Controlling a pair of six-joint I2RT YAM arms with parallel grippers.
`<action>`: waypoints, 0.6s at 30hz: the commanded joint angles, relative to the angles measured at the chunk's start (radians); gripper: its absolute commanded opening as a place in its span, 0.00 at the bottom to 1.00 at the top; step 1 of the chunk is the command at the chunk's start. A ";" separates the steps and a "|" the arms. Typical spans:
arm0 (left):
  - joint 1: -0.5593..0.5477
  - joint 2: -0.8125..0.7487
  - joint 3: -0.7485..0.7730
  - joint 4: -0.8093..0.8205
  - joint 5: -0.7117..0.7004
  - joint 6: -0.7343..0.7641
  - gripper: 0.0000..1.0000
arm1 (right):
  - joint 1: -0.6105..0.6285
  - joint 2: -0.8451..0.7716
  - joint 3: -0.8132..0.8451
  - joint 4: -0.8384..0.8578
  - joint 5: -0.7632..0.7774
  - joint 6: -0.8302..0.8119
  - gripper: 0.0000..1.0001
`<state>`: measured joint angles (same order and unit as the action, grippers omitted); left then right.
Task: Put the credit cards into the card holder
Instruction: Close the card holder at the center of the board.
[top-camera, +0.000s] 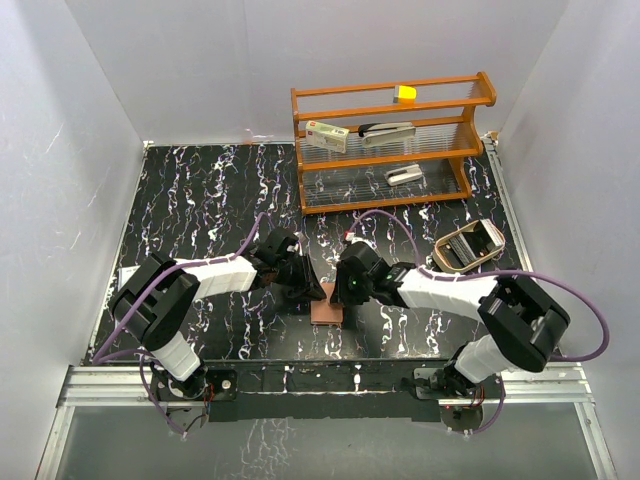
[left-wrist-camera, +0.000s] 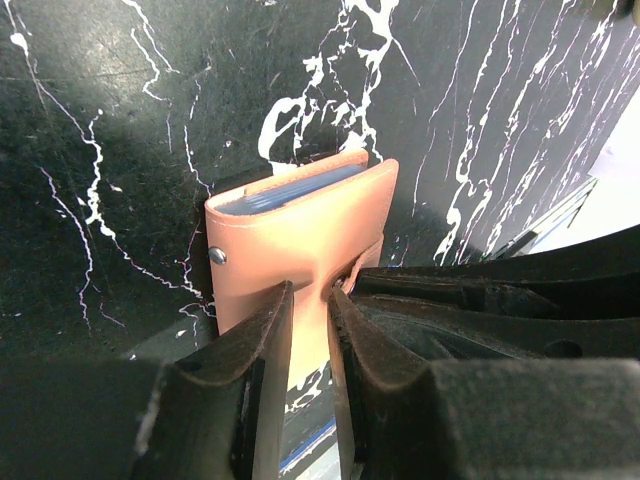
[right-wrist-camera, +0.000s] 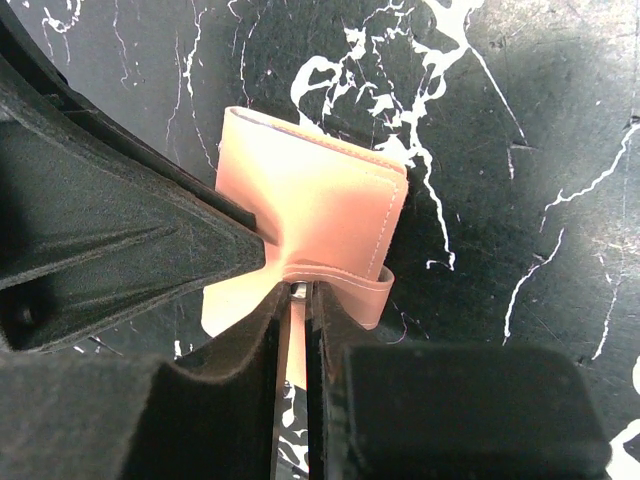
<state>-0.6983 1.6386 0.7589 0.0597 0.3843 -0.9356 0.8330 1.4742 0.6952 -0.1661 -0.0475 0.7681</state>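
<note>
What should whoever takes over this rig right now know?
Left tool: pressing on the holder's left side, steadying it.
Right tool: pinching the strap of the holder.
Cards: blue edges show inside the holder.
Done: cards appear loaded.
Left: probably fastening the strap, then releasing both tools. Check for stray cards first.

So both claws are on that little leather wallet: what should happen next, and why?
Probably the right gripper should press the strap shut, then let go. Blue card edges already sit inside the folded card holder, the left gripper steadies its left side, and the right's jaws are closed on the strap.
</note>
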 joint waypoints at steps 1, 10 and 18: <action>-0.018 0.024 -0.050 -0.031 -0.015 0.003 0.20 | 0.023 0.128 0.012 -0.108 0.140 -0.053 0.09; -0.017 0.024 -0.069 0.002 0.026 -0.006 0.20 | 0.043 0.229 0.035 -0.170 0.200 -0.070 0.05; -0.017 0.006 -0.075 -0.025 0.009 -0.004 0.19 | 0.044 0.305 0.067 -0.220 0.209 -0.108 0.05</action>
<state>-0.6960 1.6325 0.7200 0.1265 0.4145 -0.9508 0.8719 1.5776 0.8368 -0.3264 0.0307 0.7147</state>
